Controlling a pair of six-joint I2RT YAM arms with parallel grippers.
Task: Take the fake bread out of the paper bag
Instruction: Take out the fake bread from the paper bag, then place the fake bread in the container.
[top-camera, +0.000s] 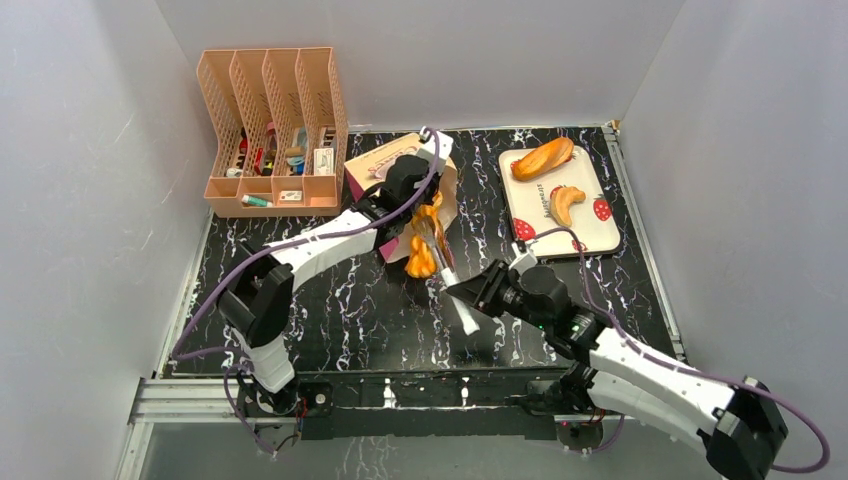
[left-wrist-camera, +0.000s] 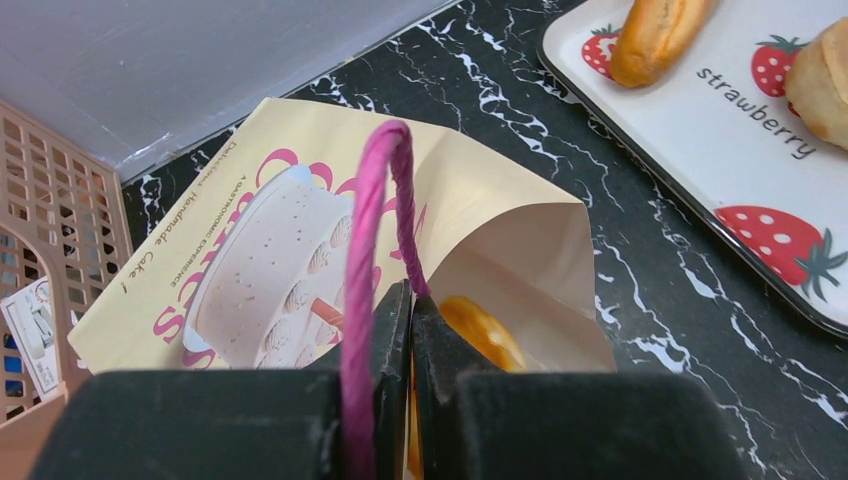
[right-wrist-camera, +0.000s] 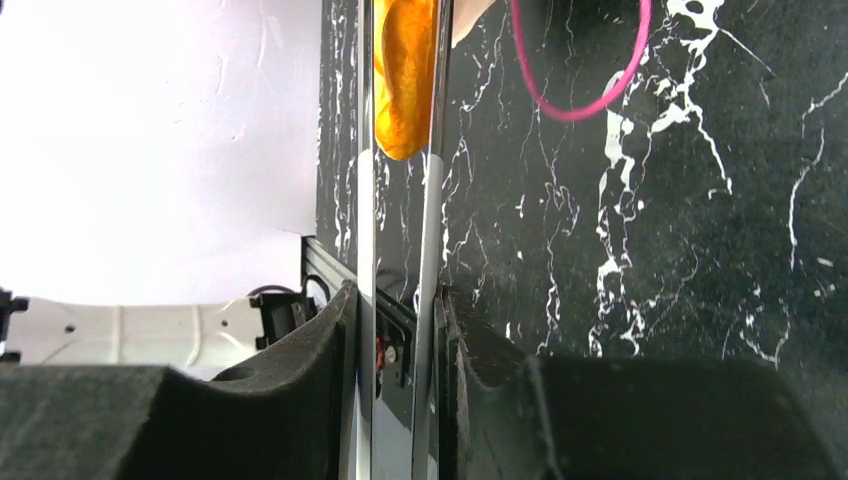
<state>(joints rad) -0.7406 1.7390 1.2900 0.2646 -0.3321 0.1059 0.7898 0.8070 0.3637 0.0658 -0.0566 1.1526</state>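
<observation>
Fake bread at paper bag mouth, tongs squeezed by right gripper; left gripper pinches handle; should pull straight, slowly.

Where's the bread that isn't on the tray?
Top view, mid-table: the bread lies at the mouth of the paper bag, between the tips of the tongs in the right gripper, left of the strawberry tray.

Bag matt paper, twisted string handle; table glossy marbled; rack plastic lattice; tongs mirror-shiny; bread glazed-looking.
</observation>
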